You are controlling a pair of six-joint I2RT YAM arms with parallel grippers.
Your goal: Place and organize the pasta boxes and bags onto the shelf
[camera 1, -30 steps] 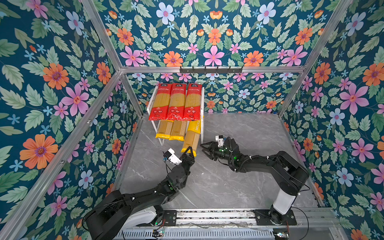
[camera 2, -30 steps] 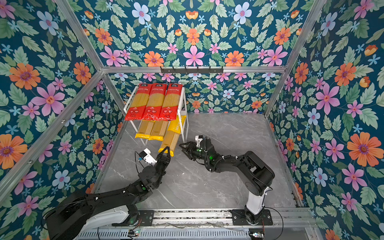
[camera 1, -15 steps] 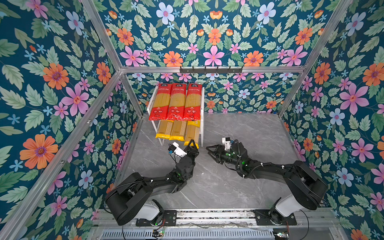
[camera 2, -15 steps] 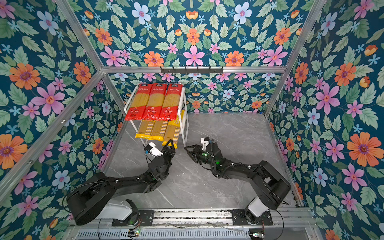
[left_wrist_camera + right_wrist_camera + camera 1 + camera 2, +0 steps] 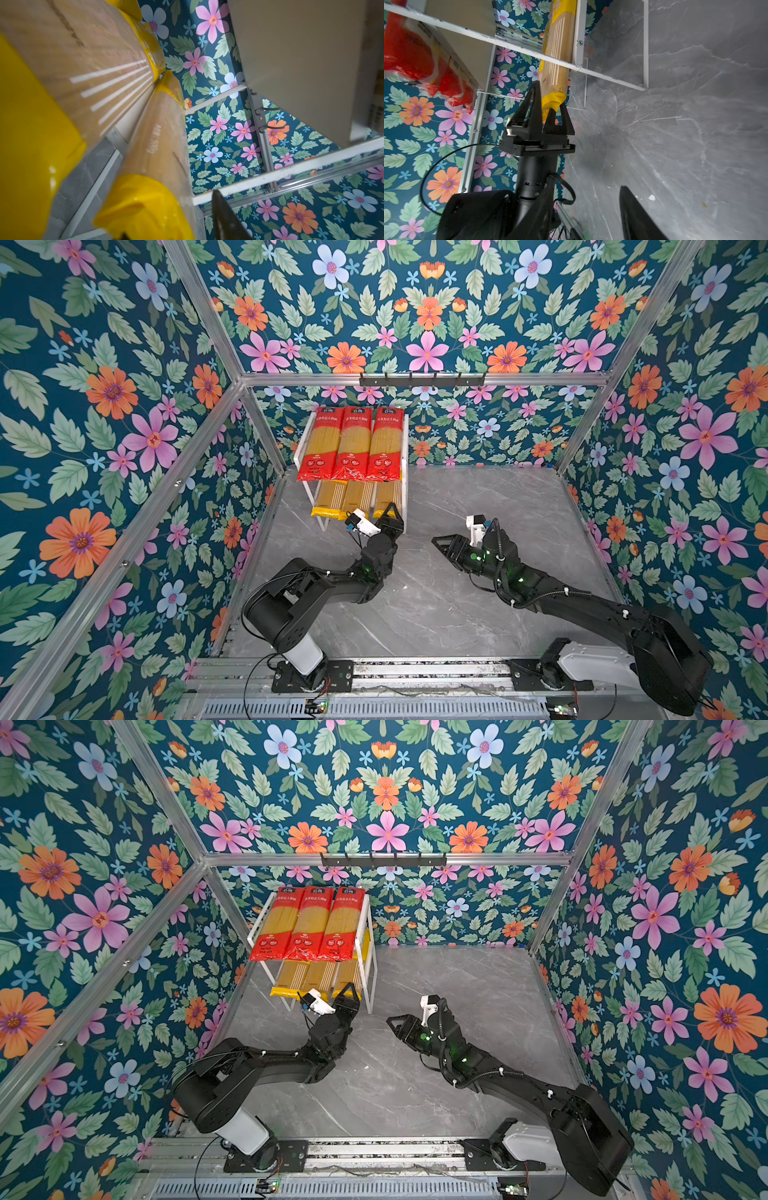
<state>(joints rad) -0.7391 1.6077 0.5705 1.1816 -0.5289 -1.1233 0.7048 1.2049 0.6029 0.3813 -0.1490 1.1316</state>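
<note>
Left fingers [image 5: 535, 91] spread, straddling near end of 3 o'clock yellow pack [image 5: 556, 68] on lower tier of shelf [image 5: 405, 497], table [image 5: 457, 614] 11 o'clock; likely squaring it in. Right fingers [image 5: 633, 212] apart, empty, moving clear.

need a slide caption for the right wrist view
Left gripper open around the end of a yellow pasta pack on the shelf's lower tier, red packs on top
</note>
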